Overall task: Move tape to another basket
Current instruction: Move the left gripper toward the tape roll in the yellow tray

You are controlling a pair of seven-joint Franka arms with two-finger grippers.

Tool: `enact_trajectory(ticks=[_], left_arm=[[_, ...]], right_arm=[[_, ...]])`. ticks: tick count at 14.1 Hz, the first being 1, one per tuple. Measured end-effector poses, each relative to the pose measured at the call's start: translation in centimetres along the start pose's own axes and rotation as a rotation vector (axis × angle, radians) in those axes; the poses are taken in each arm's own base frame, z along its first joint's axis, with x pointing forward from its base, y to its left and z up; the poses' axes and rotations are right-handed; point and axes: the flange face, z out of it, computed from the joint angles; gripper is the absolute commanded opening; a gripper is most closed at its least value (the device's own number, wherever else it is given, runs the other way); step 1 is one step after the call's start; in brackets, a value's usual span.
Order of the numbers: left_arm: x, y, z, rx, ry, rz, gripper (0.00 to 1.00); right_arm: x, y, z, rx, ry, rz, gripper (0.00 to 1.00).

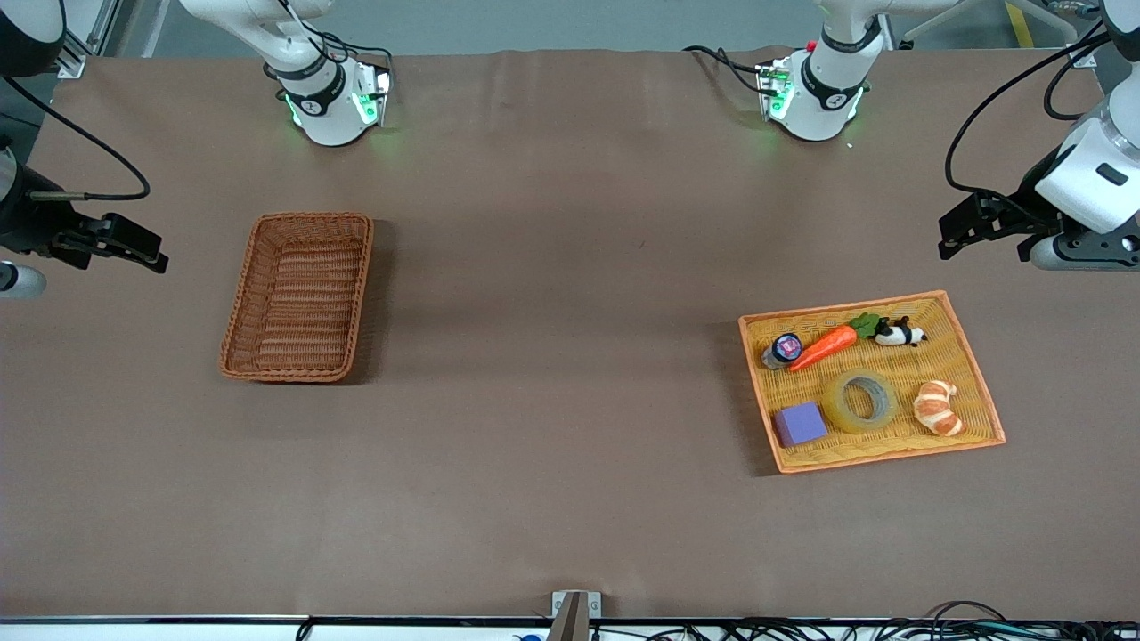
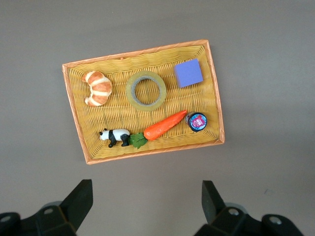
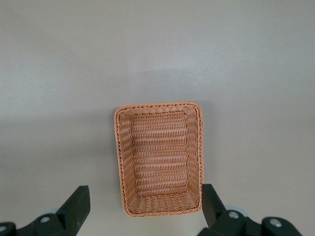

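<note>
Lying flat in the shallow tray (image 1: 978,374) toward the left arm's table end: tape (image 1: 860,401). Wicker basket (image 1: 303,296) toward right arm's end. Left gripper (image 2: 146,204), right gripper (image 3: 145,209) spread wide, empty.

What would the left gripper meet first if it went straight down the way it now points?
Probably the tray's edge by the carrot's leaves: the open left gripper looks down on the yellow tray that holds the tape, though depth is unclear.

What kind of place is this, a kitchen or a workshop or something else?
Most likely a robot test lab, not a kitchen. Two white arms are bolted to a table under brown sheeting, cables trail along its edge, and the flat tray holds toy props: a carrot, a croissant and a tape roll.
</note>
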Motion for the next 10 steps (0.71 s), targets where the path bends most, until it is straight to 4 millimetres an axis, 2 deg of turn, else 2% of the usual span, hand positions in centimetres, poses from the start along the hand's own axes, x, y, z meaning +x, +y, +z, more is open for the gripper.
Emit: enact_trajectory(ticks=[6, 10], left_arm=[[0.0, -0.4, 0.1, 0.0, -0.001, -0.007, 0.99], [1.3, -1.0, 2.1, 0.006, -0.011, 0.0, 0.98]], right_arm=[[0.0, 0.0, -0.6, 0.001, 0.013, -0.002, 1.0], [0.0, 0.0, -0.6, 0.0, 0.014, -0.001, 1.0]])
